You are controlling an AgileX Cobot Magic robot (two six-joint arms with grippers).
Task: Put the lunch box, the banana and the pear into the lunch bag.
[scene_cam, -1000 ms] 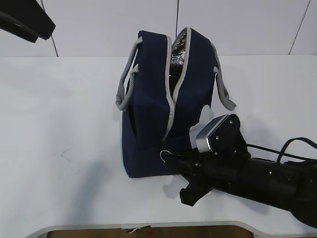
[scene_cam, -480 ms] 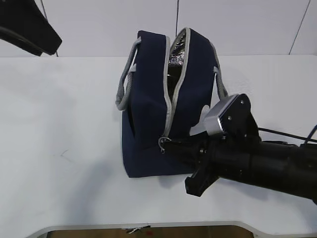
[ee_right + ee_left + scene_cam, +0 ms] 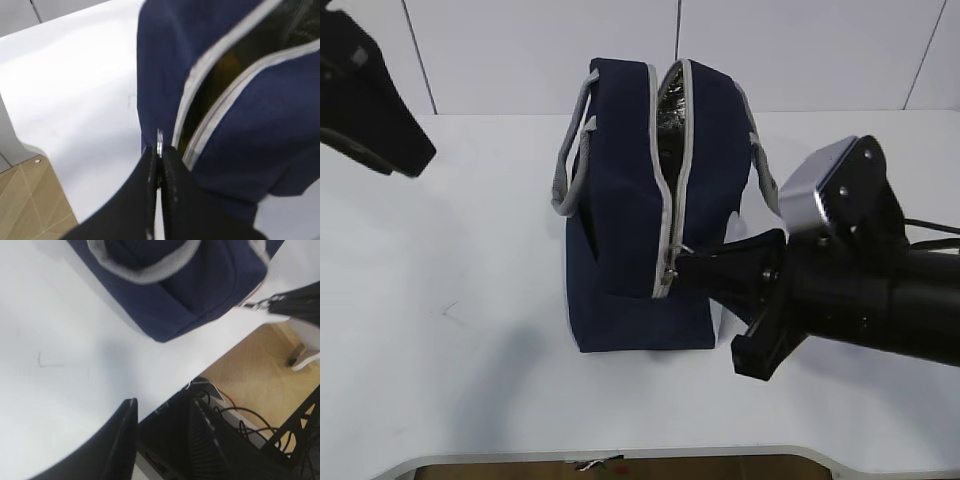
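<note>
Exterior view: The navy lunch bag (image 3: 640, 200) stood upright mid-table (image 3: 470, 300), its long axis running toward the camera and its grey zipper (image 3: 667, 200) parted along the top, silver lining showing in the gap. The right gripper (image 3: 682, 268) met the bag's near end, jaws pinched on the ring pull (image 3: 677, 252) partway up the end seam. The left gripper (image 3: 370, 110) hung well apart at the upper left, its jaws not readable from here.

Left wrist view: Two dark fingers (image 3: 122, 440) stood apart with nothing between them, above the table's front edge. The bag's lower corner (image 3: 165, 315) lay beyond, far from this arm.

Right wrist view: The jaws were pressed together on the thin metal ring (image 3: 159, 142), right where the two zipper tapes met. Above the ring the tapes spread apart; something yellowish showed dimly inside, too blurred to name.

Key relation: The open track ran up from the ring, over the top and away from the right gripper, along the bag's length. The right arm was by far the nearer.

Lunch box, banana, pear: none identifiable in any view.
</note>
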